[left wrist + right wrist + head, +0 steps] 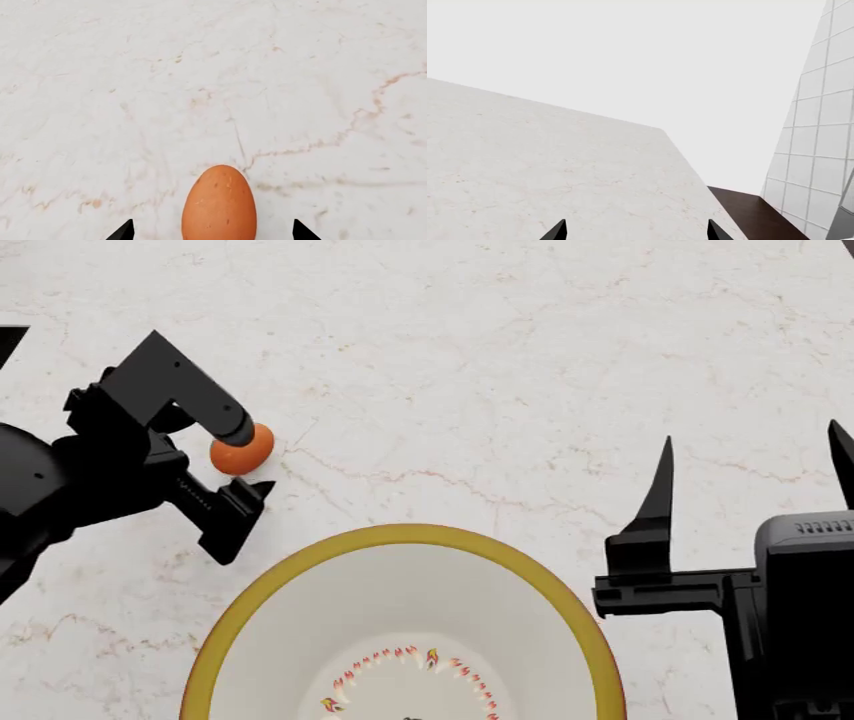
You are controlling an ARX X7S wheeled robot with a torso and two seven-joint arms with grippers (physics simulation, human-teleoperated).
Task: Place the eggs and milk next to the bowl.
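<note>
— One egg (219, 202) is showing in the left wrist view, lying on the marble counter (213, 90) between the two dark fingertips (123, 231) of the left claw (213, 231). Gaps are showing on both sides of it, so the claw is sitting spread and not pinching.

— And the head view?

— There the left claw (254, 460) is reaching in from nine o'clock with the egg (242, 450) between its fingers, at about eleven o'clock from the bowl (234, 625) and near its yellow rim. The right claw (750, 475) is hovering at the bowl's three o'clock, fingers pointing to twelve, wide apart, holding nothing.

— Right wrist view?

— Only its two fingertips (557, 231) are peeking in, far apart, over bare counter (547, 165) with a tiled wall (817, 140) beyond.

— Milk?

— Not appearing in any view.
</note>
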